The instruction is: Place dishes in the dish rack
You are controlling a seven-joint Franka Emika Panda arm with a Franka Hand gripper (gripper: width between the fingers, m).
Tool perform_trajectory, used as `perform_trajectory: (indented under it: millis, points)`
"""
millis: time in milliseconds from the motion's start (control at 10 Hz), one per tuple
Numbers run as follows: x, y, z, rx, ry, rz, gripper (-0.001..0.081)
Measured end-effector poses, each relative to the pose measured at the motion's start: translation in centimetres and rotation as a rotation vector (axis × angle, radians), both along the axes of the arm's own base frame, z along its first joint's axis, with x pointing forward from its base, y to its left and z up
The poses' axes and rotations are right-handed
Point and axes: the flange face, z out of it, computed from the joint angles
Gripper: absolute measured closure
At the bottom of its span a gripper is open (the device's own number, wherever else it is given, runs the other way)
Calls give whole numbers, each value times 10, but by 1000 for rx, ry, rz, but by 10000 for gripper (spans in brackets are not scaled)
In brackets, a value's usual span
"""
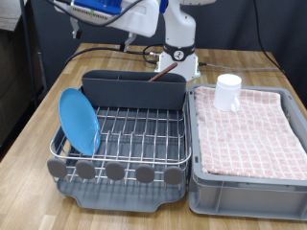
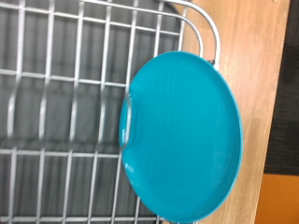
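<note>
Exterior view: arm raised above the rack, gripper open; blue plate stands racked.

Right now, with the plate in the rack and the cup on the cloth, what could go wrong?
1. The blue plate leans at the rack's edge on the exterior view's left, so a knock might tip it onto the table.
2. The white cup stands on soft checked cloth in the grey bin, so it may wobble when gripped.
3. The gripper hangs above the caddy; a low move could hit it.
</note>
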Motion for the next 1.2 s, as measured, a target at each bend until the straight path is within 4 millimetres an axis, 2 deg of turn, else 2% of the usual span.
perform_trajectory:
  millis: [200, 500, 600, 800, 900, 1200]
  points:
    - [-5, 24, 25, 34, 48, 82, 4]
    - [-13, 69, 51, 98, 91, 152, 4]
    - [-16, 74, 56, 101, 91, 163, 4]
    - [-16, 74, 51, 101, 110, 160, 4]
    - [-17, 81, 47, 110, 134, 165, 4]
    - [-19, 126, 41, 148, 167, 186, 4]
